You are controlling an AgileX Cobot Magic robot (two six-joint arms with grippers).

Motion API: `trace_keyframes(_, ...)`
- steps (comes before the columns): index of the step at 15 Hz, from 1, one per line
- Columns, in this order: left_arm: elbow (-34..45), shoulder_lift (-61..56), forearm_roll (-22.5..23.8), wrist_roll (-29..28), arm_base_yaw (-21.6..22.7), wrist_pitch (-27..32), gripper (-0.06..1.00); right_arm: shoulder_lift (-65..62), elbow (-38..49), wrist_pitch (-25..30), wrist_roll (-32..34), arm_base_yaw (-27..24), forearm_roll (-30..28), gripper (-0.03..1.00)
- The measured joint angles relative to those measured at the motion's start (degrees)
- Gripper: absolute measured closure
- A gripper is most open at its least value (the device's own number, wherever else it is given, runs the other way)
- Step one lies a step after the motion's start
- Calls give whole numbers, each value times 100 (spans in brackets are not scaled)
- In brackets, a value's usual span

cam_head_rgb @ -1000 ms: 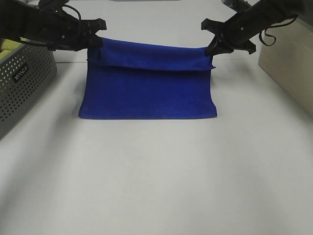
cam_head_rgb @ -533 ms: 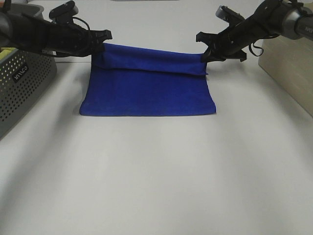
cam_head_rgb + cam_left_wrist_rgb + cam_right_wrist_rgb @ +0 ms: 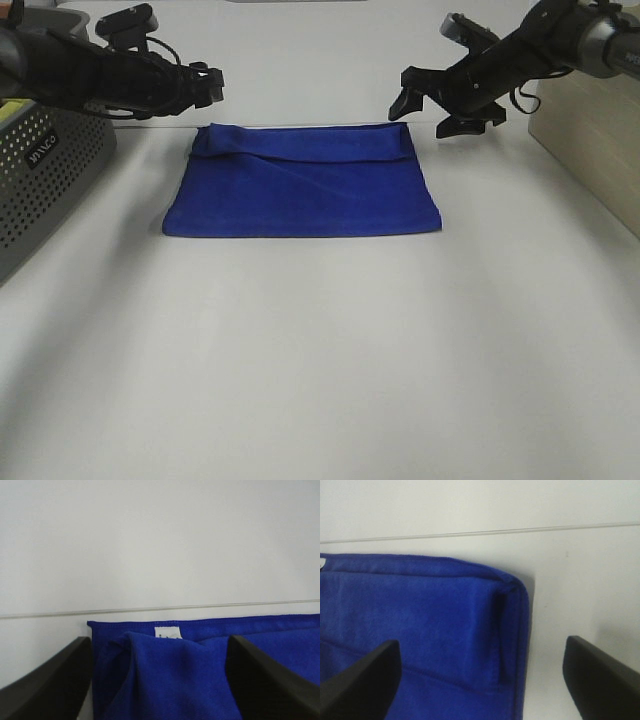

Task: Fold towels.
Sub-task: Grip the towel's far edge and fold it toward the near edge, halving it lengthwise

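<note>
A blue towel [image 3: 302,185] lies folded on the white table, with a loose fold along its far edge. My left gripper [image 3: 208,86] is open and empty, just above and behind the towel's far left corner [image 3: 125,640], where a white label shows. My right gripper [image 3: 428,103] is open and empty, just above and behind the far right corner [image 3: 512,592]. Neither gripper touches the towel.
A grey perforated basket [image 3: 45,170] stands at the left edge. A beige box [image 3: 590,140] stands at the right edge. A seam line in the table [image 3: 200,606] runs just behind the towel. Bare white table [image 3: 320,360] lies in front of the towel.
Both grippers have let go of the towel's far edge and opened. The lifted edge has dropped flat onto the table, and both grippers have moved down slightly behind it.
</note>
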Motion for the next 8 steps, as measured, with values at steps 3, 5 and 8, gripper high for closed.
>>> trace_keyframes(3, 0, -264, 934, -510, 0, 785, 20, -264, -34, 985, 23, 0, -29, 13)
trace_keyframes(5, -6, -309, 1765, -1564, 0, 1507, 21, -258, -46, 1690, 166, 0, -40, 13)
trace_keyframes(8, -6, -309, 3472, -3701, 0, 2618, 21, -258, -46, 2286, 298, -11, -97, 13)
